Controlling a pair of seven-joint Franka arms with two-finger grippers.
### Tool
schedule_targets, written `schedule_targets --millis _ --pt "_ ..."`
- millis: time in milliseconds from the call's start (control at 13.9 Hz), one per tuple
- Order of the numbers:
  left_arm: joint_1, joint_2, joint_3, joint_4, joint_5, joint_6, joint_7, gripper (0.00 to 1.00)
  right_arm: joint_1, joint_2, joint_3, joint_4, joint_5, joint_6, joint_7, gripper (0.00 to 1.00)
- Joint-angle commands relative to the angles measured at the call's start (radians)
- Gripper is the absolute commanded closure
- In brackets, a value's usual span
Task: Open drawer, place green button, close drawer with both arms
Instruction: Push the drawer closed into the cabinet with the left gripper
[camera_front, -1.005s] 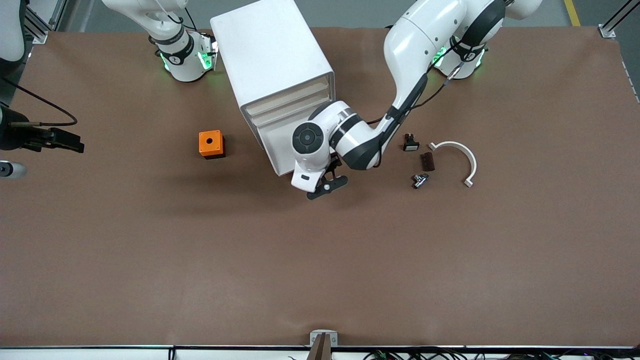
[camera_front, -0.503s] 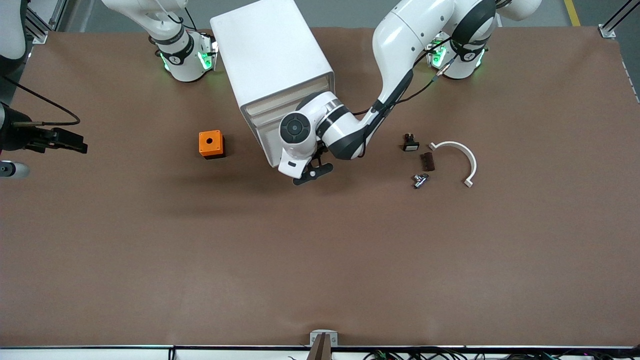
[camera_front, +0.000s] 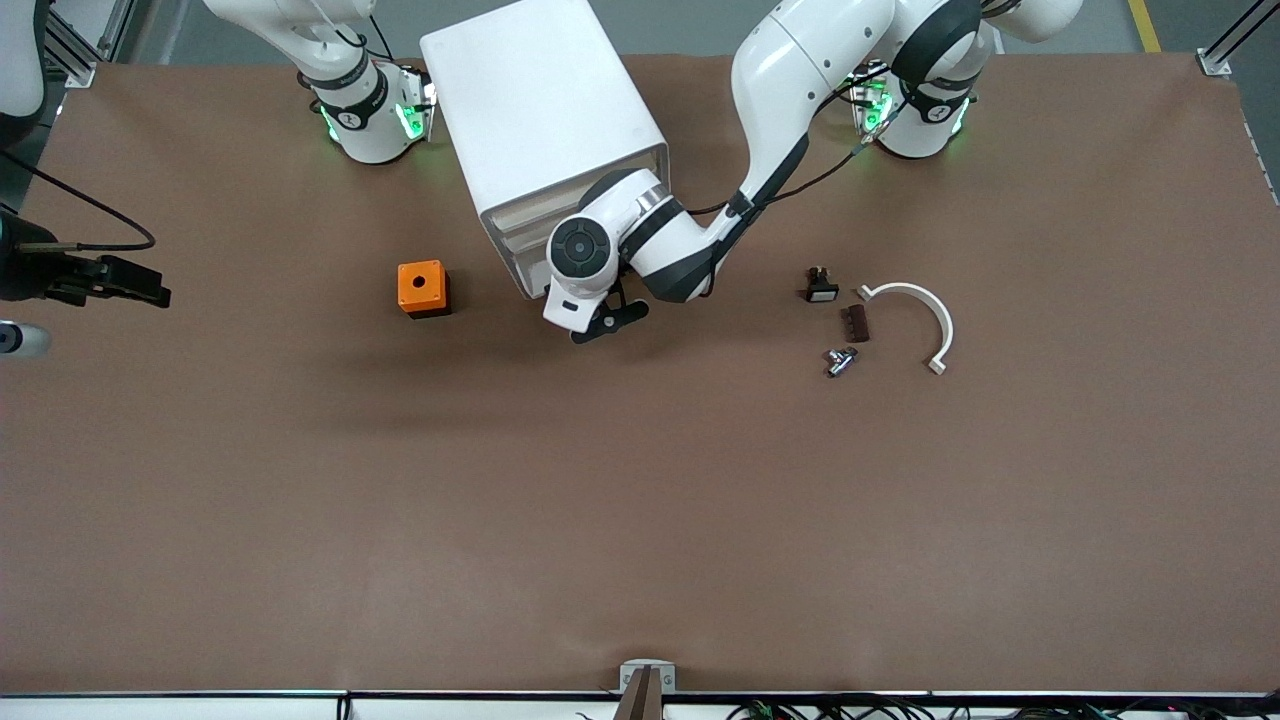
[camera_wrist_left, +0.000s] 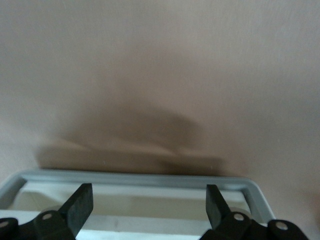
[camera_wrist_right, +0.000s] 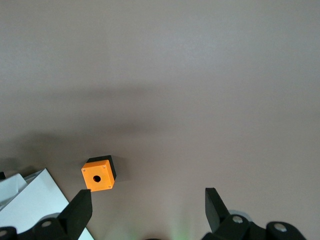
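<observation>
- Front view is showing a pair of white jointed arms with black joint rings working over a brown counter (camera_front: 640, 520). A white rounded-edge box cabinet (camera_front: 545, 110) is standing between their bases at 12 o'clock.
- The left arm is reaching from its base to the cabinet's drawer face, and its wrist is covering the lowest white plastic drawer (camera_front: 537, 282) at the bottom of the stack. Only a sliver of that face is showing, so I cannot tell whether the drawer is pulled out at all.
- The left gripper (camera_front: 603, 326) is hanging low at the foot of the cabinet's front, at 5 o'clock of the cabinet top. In the left wrist view its black fingers (camera_wrist_left: 80, 205) are standing spread, with nothing between them. A pale rounded rim (camera_wrist_left: 135, 177) is lying just under the tips.
- The tiny push button (camera_front: 838, 360), round-capped and dark-bodied, is lying on the counter toward the left arm's end, at 3 to 4 o'clock of the left gripper and well apart from it.
- Near the button are lying a black switch with a white face (camera_front: 821, 286) at 11 o'clock, a small brown block (camera_front: 854, 322) at 1 o'clock and a white curved plastic band (camera_front: 925, 310) at 2 o'clock.
- An orange box with a round hole (camera_front: 423, 288) is sitting at 8 o'clock of the cabinet.
- The right arm is waiting. The right gripper (camera_wrist_right: 148, 212) is hovering high over the counter's left edge, well to the left of the orange box, with its fingers spread and empty.
</observation>
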Motion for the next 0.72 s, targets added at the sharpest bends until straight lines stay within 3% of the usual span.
schedule_targets --millis 0,646 --pt "0.001 -0.004 -0.007 -0.010 -0.097 0.005 0.004 0.01 -0.007 0.002 -0.001 0.066 0.011 -0.014 0.002 0.00" --pt "-0.004 -0.007 -0.017 -0.038 -0.151 0.009 0.004 0.01 -0.024 -0.031 0.008 0.054 0.018 -0.049 0.008 0.00"
